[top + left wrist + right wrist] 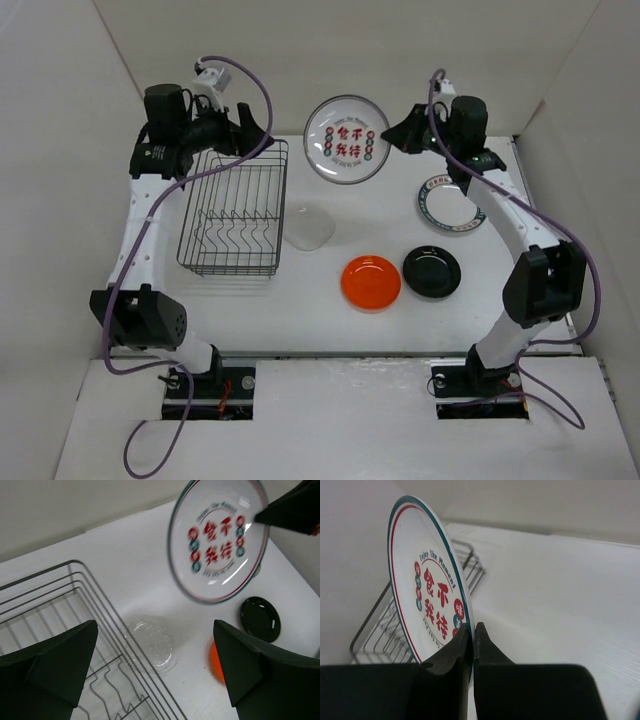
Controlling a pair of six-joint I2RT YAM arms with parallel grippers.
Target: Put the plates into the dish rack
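My right gripper [398,130] is shut on the rim of the white plate with red characters [346,140] and holds it lifted, right of the rack's far end; it also shows in the right wrist view [427,597] and the left wrist view [218,540]. My left gripper [253,128] is open and empty above the far end of the black wire dish rack [234,207], which holds no plates. The clear plate [311,226] lies just right of the rack. The orange plate [371,282], black plate [432,271] and green-rimmed plate [450,205] lie flat on the table.
White walls close in the table on the left, back and right. The right arm's forearm passes over the green-rimmed plate's right side.
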